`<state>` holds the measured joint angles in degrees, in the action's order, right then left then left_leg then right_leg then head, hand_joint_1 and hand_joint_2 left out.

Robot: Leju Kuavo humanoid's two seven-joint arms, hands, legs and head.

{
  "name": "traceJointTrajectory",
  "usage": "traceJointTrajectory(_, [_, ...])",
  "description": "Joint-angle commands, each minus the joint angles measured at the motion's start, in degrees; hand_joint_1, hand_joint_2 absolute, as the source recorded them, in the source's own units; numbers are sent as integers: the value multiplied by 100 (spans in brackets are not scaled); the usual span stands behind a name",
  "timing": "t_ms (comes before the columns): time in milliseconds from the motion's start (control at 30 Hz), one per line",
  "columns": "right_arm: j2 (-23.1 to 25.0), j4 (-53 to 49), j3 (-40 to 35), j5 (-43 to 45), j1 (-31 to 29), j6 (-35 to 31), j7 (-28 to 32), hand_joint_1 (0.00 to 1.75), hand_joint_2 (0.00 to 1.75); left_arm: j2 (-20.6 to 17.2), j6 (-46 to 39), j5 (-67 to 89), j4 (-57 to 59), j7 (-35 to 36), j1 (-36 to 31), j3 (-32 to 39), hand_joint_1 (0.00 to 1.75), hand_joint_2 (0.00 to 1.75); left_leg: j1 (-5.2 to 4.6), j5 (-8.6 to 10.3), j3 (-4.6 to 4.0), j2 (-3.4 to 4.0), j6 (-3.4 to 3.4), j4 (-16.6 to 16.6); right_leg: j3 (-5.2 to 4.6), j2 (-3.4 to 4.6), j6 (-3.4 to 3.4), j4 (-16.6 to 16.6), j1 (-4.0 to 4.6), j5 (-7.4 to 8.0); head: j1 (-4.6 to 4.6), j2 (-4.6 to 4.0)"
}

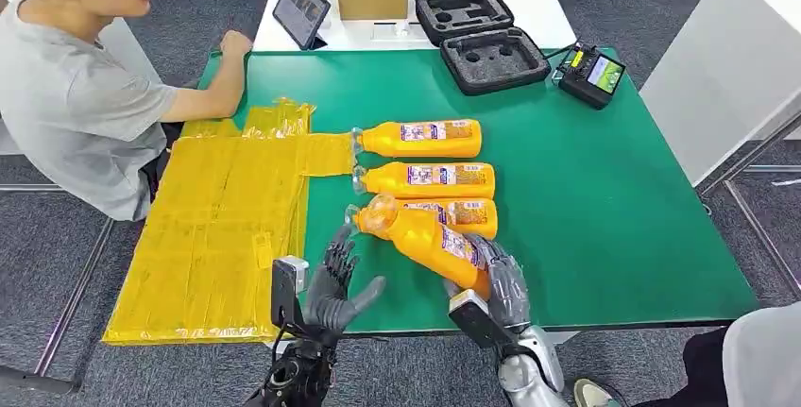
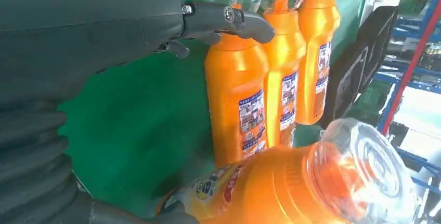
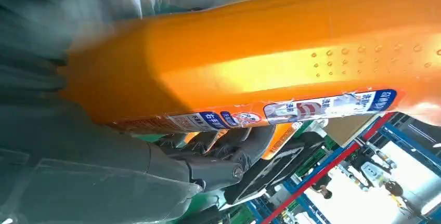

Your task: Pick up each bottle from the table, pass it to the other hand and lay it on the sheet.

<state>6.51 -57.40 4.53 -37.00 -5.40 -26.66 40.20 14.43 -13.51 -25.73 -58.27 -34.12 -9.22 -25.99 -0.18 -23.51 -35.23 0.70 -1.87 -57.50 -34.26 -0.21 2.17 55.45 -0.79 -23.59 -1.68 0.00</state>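
Orange bottle (image 1: 425, 240) is tilting above the green tabletop (image 1: 605, 218), with the right robot hand (image 1: 501, 284) grasping its base. Left robot hand (image 1: 332, 284) is hovering beside its cap, fingers spread, near the yellow sheet (image 1: 217, 228).

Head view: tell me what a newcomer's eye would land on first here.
First, the orange bottle lifted at a slant near the table's front edge, gripped at its base by the right robot hand, with the left robot hand open just beside its cap. Next, three more orange bottles lying side by side on the green table. Then the yellow sheet spread on the left, a seated person beside it.
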Motion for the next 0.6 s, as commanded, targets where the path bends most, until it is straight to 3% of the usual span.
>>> traceJointTrajectory(33, [111,473,-541,-37,-68,-62,-20,175,175,-26,76,116,689,-81,-412,-368,0,175,9,-7,22,-9,13,5,25,-2,-11,-7,8,-7,0,0])
traceJointTrajectory(600, [184,833,-1145,58,-434,30,-20,175,175,150,-319,148,1400,-341,-887,-364,0,175,5,-2,10,-2,8,3,11,3,-7,-3,4,-2,-2,0])
